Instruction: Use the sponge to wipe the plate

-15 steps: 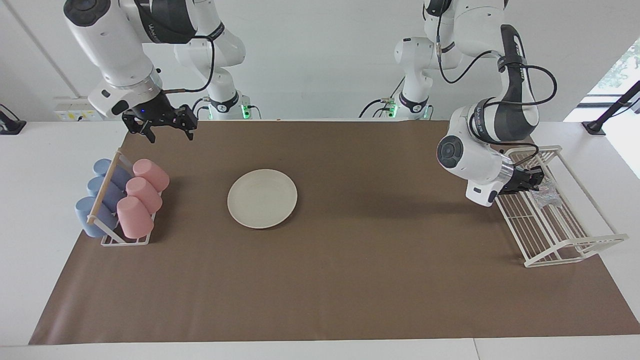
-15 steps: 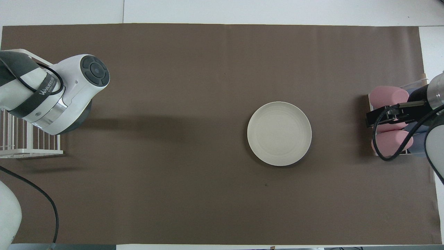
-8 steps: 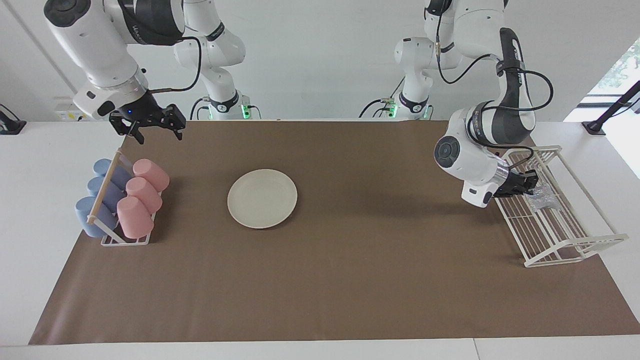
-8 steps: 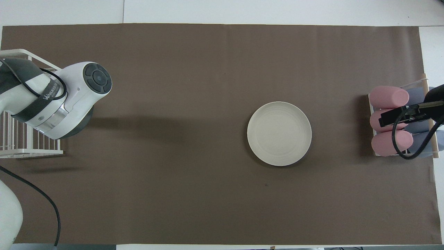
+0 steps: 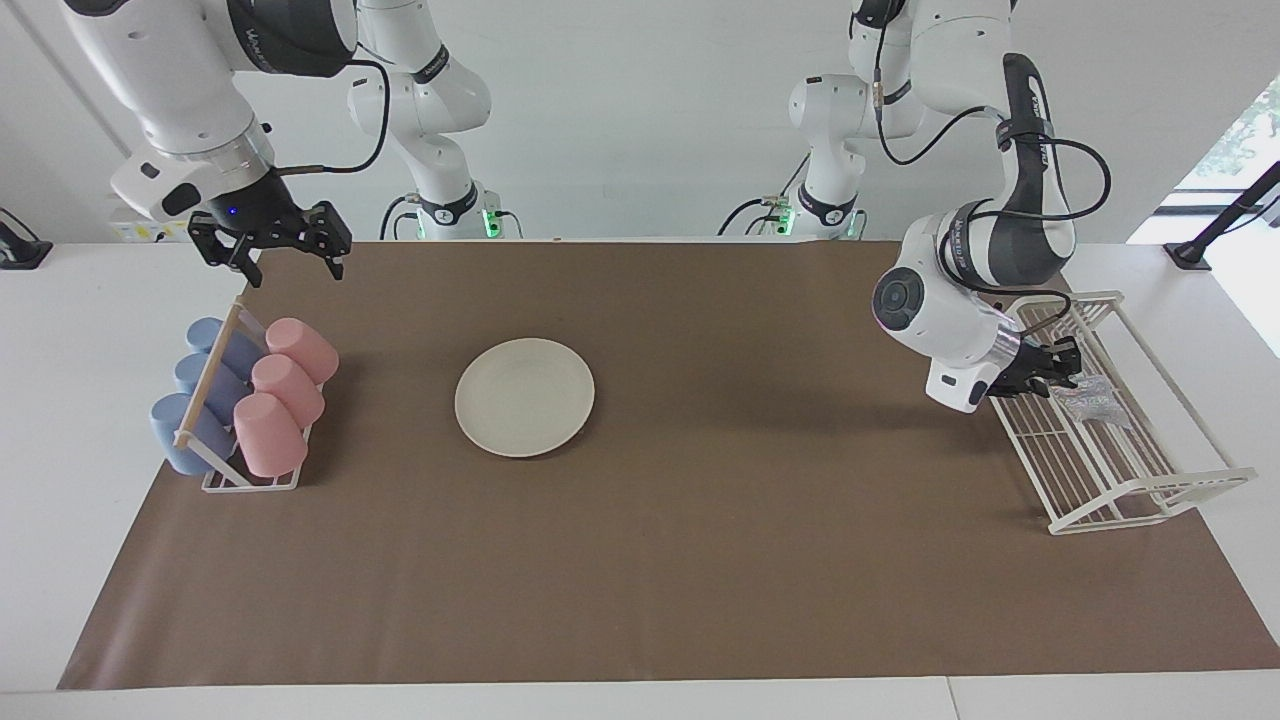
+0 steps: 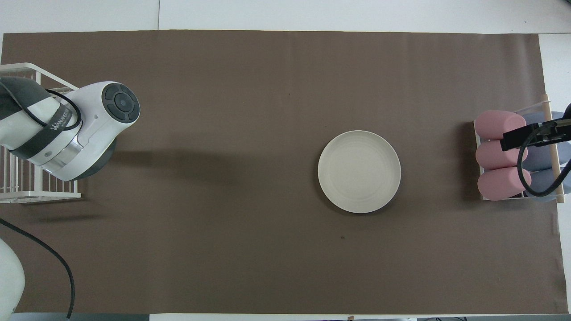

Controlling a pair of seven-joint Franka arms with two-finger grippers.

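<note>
Facing view | left fingers (image 5: 1062, 368) at sponge (image 5: 1092, 404), grip unclear | right fingers (image 5: 285, 255) released

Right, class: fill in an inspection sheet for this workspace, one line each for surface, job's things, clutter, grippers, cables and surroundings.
Surface: brown mat on white table.
Job's things: plate bare on the mat; sponge in the white wire rack.
Clutter: pink and blue cups in a holder.
Grippers: left gripper at the sponge, grip unclear; right gripper open, over the mat's edge.
Cables: black cable looped on the left arm.
Surroundings: white wall.
</note>
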